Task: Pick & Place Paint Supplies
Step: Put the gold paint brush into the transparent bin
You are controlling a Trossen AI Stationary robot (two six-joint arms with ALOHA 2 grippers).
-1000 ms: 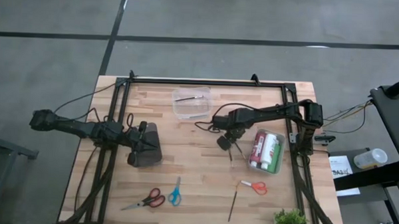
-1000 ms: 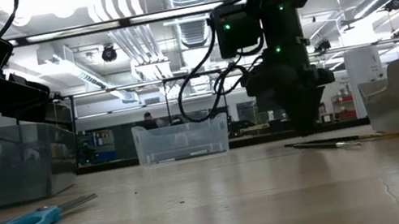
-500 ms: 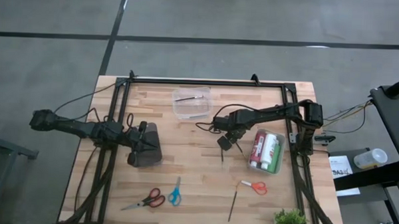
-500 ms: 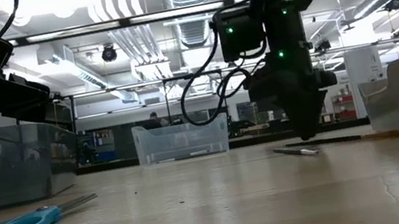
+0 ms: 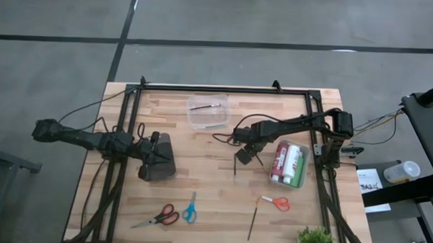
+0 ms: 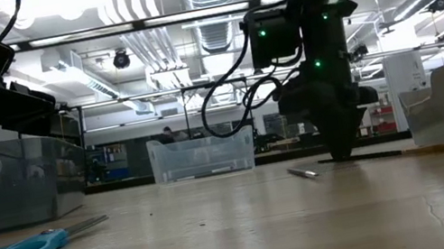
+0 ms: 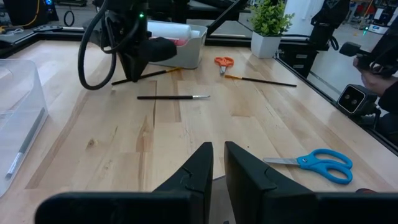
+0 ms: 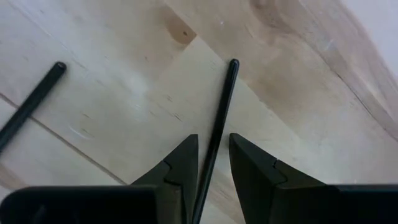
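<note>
My right gripper [image 5: 243,157] points down at mid-table, narrowly open. Its fingers stand on either side of a thin black brush [image 8: 225,99], near the handle's free end. Bare wood shows between the brush and each finger [image 8: 186,155]. A second brush [image 7: 174,97] lies flat close by, its bristle end toward the near edge. Red, green and white paint bottles lie in a tray [image 5: 289,164] to the right. A clear bin [image 5: 207,112] at the far middle holds two brushes. My left gripper [image 5: 160,157] rests at the left, fingers all but together and holding nothing.
Near the front edge lie red scissors [image 5: 159,217], blue scissors [image 5: 190,207], small orange scissors [image 5: 277,203] and another brush [image 5: 253,220]. A potted plant [image 5: 313,240] stands at the near right corner. Bare wood lies between the two arms.
My right gripper has sunk a little toward the table, with its finger gap unchanged. The loose brush beside it has swung round on the table. Its bristle end has swept from the right toward the near edge, while its handle end has stayed by the gripper.
</note>
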